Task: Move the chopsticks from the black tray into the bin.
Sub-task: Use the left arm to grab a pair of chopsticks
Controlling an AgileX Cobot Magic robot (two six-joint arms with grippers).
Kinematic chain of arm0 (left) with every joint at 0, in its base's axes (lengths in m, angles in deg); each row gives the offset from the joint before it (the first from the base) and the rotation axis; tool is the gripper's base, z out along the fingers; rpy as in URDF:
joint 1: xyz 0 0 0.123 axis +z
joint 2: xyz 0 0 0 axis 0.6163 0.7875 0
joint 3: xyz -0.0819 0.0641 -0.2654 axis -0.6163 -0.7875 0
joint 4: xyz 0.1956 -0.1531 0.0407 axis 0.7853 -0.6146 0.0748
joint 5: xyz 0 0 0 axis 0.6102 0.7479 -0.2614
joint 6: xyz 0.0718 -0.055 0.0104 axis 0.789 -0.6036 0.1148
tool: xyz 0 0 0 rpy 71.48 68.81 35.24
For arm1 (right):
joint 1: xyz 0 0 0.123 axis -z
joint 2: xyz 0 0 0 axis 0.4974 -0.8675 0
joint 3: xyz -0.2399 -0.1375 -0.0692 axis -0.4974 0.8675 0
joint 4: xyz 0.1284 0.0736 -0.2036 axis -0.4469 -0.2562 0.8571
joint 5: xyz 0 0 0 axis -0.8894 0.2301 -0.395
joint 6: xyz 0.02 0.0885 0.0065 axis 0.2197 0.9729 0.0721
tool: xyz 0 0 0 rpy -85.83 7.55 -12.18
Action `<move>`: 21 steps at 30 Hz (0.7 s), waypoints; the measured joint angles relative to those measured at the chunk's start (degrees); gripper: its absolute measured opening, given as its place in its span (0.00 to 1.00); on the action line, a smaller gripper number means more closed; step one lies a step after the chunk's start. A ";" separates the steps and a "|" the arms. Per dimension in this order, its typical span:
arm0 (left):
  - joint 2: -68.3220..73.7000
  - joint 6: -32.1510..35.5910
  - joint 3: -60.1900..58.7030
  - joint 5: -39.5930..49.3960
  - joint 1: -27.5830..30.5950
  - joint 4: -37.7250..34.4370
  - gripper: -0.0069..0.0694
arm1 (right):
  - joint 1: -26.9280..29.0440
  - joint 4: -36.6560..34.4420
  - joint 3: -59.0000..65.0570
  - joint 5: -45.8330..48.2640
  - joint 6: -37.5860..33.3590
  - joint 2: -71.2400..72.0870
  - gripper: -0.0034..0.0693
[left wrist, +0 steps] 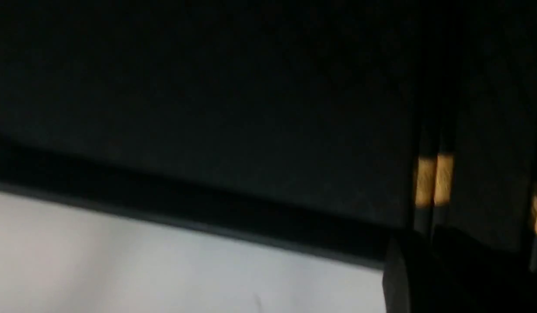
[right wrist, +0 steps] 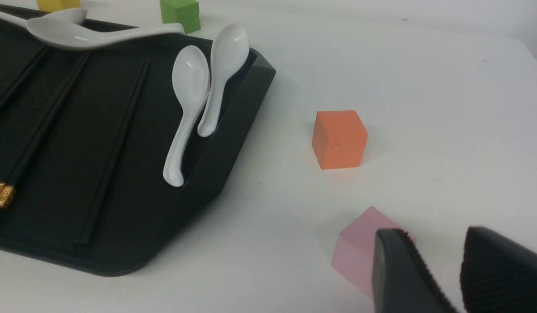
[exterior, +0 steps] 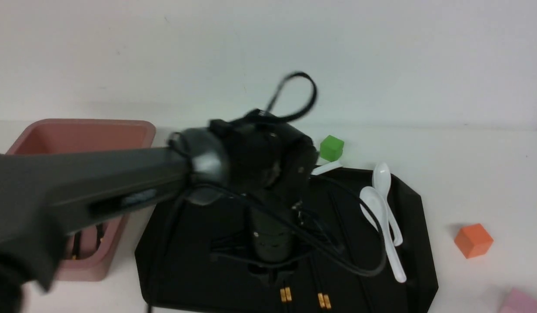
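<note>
The black tray (exterior: 418,226) lies in the middle of the table. Black chopsticks rest on it, with their gold bands (exterior: 285,294) near its front edge and a second pair (exterior: 324,300) just to the right. My left gripper (exterior: 272,271) points down over the tray, right behind the first pair's bands. Its jaws are lost in blur and darkness. In the left wrist view, the gold bands (left wrist: 433,180) lie just beyond one dark finger (left wrist: 398,278). The pink bin (exterior: 81,130) stands at the left with dark sticks (exterior: 98,234) inside. My right gripper (right wrist: 433,234) is open and empty.
Two white spoons (exterior: 381,213) lean on the tray's right side, and another spoon (right wrist: 98,37) lies at its far edge. A green cube (exterior: 331,148) sits behind the tray. An orange cube (exterior: 473,240) and a pink cube (exterior: 518,302) sit to its right.
</note>
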 joint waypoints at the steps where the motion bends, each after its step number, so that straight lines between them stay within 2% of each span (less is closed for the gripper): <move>1: 2.60 -1.20 2.05 0.35 0.00 1.79 0.28 | 0.00 0.00 0.00 0.00 0.00 0.00 0.38; 4: 5.41 -2.31 4.58 0.42 0.00 3.23 0.37 | 0.00 0.00 0.00 0.00 0.00 0.00 0.38; 8: 7.58 -2.44 6.41 -1.29 0.00 3.23 0.46 | 0.00 0.00 0.00 0.00 0.00 0.00 0.38; 21: 10.52 -2.64 7.25 -4.36 0.00 3.54 0.47 | 0.00 0.00 0.00 0.00 0.00 0.00 0.38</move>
